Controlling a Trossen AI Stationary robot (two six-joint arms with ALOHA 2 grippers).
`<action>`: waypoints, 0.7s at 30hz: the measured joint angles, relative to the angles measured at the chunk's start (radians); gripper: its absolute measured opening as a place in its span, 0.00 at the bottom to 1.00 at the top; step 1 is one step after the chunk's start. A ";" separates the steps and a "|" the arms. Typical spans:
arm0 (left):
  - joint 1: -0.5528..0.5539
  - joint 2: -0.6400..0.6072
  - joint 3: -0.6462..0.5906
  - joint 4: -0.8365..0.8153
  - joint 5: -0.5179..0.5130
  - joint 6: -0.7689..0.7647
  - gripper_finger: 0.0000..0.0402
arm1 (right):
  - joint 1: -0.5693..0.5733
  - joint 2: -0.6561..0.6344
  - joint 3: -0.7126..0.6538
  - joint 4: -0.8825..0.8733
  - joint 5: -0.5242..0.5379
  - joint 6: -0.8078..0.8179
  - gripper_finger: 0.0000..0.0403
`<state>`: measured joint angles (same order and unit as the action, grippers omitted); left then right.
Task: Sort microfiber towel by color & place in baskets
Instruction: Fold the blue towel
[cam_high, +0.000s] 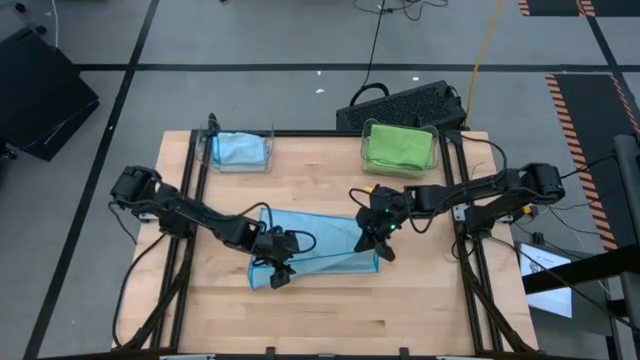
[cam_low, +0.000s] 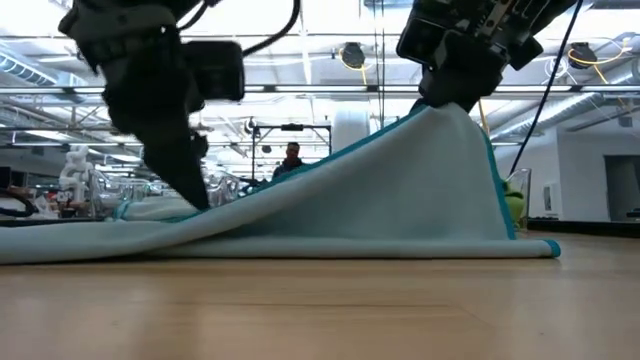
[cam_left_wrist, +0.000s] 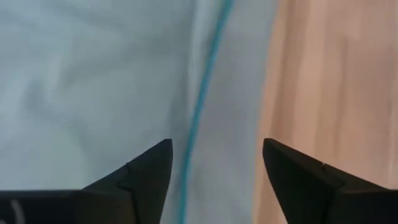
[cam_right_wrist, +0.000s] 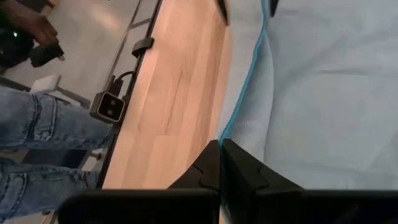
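High view: two baskets (cam_high: 240, 150) (cam_high: 400, 146) at table's (cam_high: 320, 320) far edge, one holding a blue towel, other a green one; third towel, light blue (cam_high: 310, 240), spread mid-table. Left gripper (cam_high: 279, 272) released, fingers (cam_left_wrist: 149, 171) apart above towel edge. Right gripper (cam_high: 372, 238) clenched, pinching towel. Low view only: pinched corner lifted into a peak (cam_low: 440, 150). Right wrist only: person's jeans (cam_right_wrist: 37, 130).

The person (cam_right_wrist: 25, 124) is cut off by the right wrist view's edge.
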<state>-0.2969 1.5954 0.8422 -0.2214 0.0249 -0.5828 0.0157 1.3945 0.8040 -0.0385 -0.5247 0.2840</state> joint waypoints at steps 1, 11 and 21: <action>0.005 -0.009 -0.006 -0.010 0.001 0.006 0.62 | 0.006 0.000 0.000 0.000 0.000 -0.001 0.00; 0.071 0.049 -0.003 0.172 0.109 0.132 0.62 | 0.022 0.000 0.000 0.010 0.007 -0.031 0.00; 0.115 0.111 -0.003 0.188 0.211 0.200 0.32 | 0.022 0.000 0.000 0.007 0.031 -0.010 0.00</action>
<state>-0.1822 1.7061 0.8394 -0.0334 0.2360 -0.3824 0.0376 1.3941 0.8040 -0.0315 -0.4937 0.2737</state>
